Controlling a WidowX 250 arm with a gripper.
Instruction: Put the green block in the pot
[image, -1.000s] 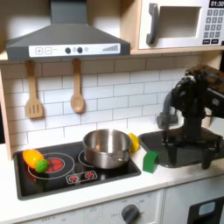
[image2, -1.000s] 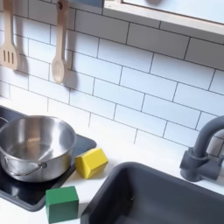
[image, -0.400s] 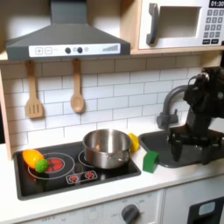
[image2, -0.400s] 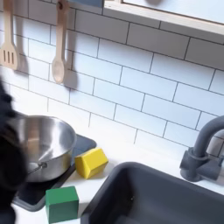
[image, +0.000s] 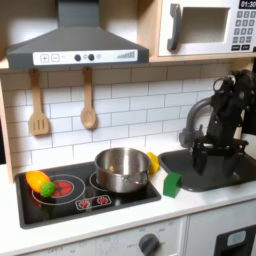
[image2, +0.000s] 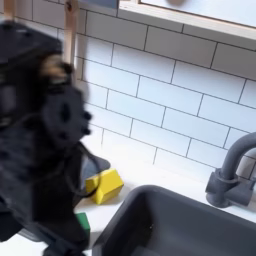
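Pot as ref, first exterior view: sits on black cooktop. Green block on counter just beside cooktop edge, toward the first exterior view's right of pot, not touching it. Yellow piece betw. pot and block, at pot wall. Gripper hangs over sink, well apart from pot; wide open, nothing seen held.

Second exterior view: blurred black arm in foreground covers pot area. Green block partly visible at arm edge, near yellow piece. Jaw state unreadable in this view.
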